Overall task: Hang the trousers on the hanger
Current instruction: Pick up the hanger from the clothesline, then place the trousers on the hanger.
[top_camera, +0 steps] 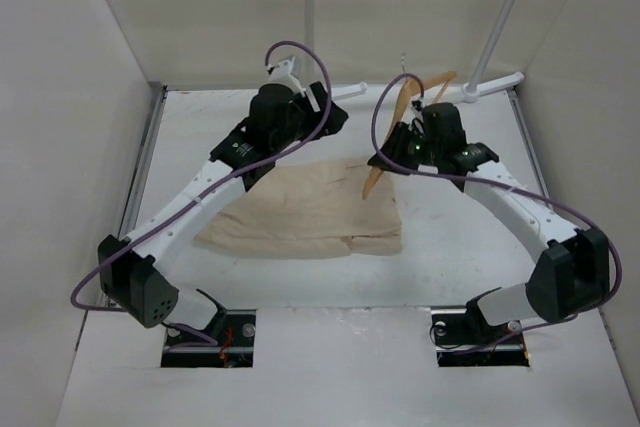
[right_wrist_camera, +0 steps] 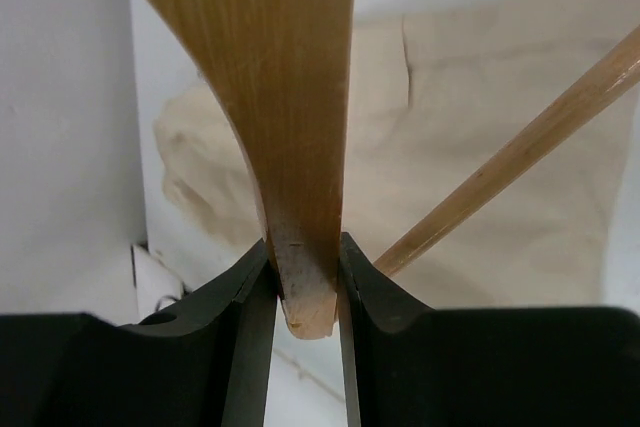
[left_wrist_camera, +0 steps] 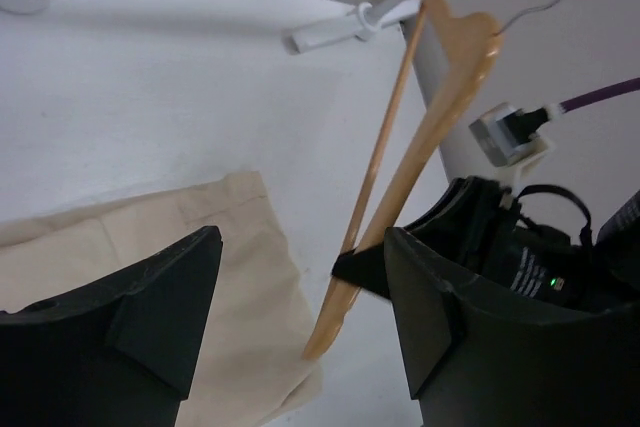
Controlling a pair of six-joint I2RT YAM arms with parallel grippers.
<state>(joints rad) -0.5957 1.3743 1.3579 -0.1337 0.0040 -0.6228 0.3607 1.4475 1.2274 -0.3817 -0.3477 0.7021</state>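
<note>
Right wrist: my right hand point(right_wrist_camera: 305, 287) pinches the hanger point(right_wrist_camera: 290, 97) by one end, tilted over the folded trousers point(top_camera: 310, 212) on the tabletop point(top_camera: 450, 247). My left hand point(left_wrist_camera: 300, 267) is spread, empty, near the hanger.

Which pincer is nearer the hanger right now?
Right. The right pincer is clamped on one wooden end of the hanger, holding it above the trousers. The left pincer hangs open off to the side, apart from it.
</note>
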